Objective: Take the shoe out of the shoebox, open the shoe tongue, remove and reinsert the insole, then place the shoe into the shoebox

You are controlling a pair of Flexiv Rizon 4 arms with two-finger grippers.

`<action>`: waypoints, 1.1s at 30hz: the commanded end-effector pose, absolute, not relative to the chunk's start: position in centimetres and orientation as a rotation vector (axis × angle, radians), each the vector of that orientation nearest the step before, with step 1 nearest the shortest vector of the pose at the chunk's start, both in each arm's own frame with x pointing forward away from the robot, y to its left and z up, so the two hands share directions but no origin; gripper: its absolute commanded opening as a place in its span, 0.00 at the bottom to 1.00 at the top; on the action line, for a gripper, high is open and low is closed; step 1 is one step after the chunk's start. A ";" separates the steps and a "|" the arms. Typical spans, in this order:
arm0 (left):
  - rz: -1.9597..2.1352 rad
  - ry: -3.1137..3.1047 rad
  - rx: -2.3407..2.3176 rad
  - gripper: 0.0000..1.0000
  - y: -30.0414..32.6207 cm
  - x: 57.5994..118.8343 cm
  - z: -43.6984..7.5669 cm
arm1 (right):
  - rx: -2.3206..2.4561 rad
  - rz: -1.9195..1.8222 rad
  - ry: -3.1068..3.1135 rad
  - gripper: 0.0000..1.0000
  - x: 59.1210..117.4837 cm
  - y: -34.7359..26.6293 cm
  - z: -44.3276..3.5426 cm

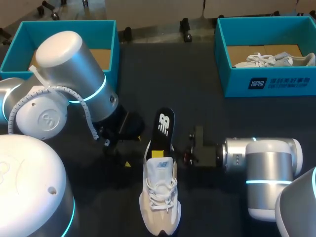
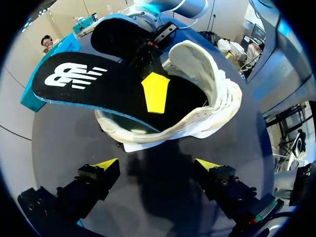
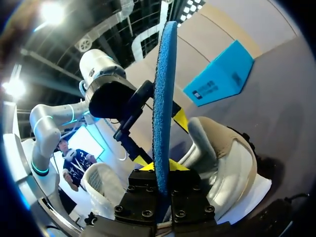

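Shoe: a pale lace-up shoe (image 1: 160, 197) stands upright on the dark counter (image 1: 207, 113), about midway along its near edge. The toe points to the near edge and the heel to the far edge. It is outside both boxes.
Insole: the black insole (image 1: 164, 126) has one end down in the shoe's opening. The rest, logo side up, sticks out over the heel toward the far edge.
Right end effector: the right end effector (image 3: 162, 167) comes in from the counter's right side, beside the shoe's heel. Its two yellow-tipped fingers are pressed against the insole's two faces, with the insole's blue edge standing up between them.
Left end effector: the left end effector (image 2: 157, 165) sits low over the counter on the left of the shoe's heel, with the shoe ahead of it. Its fingers are spread wide apart, with only bare counter between them.
Left shoebox: a teal shoebox (image 1: 106, 49) sits at the far left corner.
Right shoebox: a teal shoebox (image 1: 266, 81) sits at the far right corner, with a second pale shoe (image 1: 274, 60) lying inside.
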State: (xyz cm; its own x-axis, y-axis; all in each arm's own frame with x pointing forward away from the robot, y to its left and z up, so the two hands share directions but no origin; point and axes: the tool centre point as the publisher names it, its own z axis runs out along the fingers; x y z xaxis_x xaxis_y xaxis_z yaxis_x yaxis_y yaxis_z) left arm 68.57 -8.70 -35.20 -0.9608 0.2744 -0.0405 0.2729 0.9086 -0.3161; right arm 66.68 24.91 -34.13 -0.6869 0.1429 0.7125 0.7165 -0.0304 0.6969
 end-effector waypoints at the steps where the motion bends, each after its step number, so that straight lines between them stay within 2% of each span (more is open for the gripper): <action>1: 0.505 -3.066 -0.440 1.00 -8.7 68.5 -35.2 | -0.901 -1.770 -1.835 0.27 66.6 25.1 -33.6; 21: 0.505 -3.066 -0.440 1.00 -8.7 68.5 -35.2 | -0.863 -1.839 -1.919 0.29 68.2 24.2 -31.2; 23: 0.505 -3.066 -0.440 1.00 -8.7 68.5 -35.2 | -0.863 -1.853 -1.913 0.25 68.3 24.1 -31.3; 27: 0.505 -3.066 -0.440 1.00 -8.7 68.5 -35.2 | -0.871 -1.879 -1.881 0.00 68.8 23.8 -31.6; 33: 0.505 -3.066 -0.440 1.00 -8.7 68.5 -35.2 | -0.873 -1.852 -1.861 0.00 69.1 24.1 -31.9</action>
State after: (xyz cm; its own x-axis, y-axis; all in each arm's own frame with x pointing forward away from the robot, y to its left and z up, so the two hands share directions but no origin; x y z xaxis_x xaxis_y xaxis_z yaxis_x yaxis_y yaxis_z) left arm 68.57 -8.70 -35.20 -0.9608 0.2744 -0.0405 0.2729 0.9086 -0.3161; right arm 68.87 23.88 -31.79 -0.7411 0.1716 0.6490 0.6478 -0.0708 0.7585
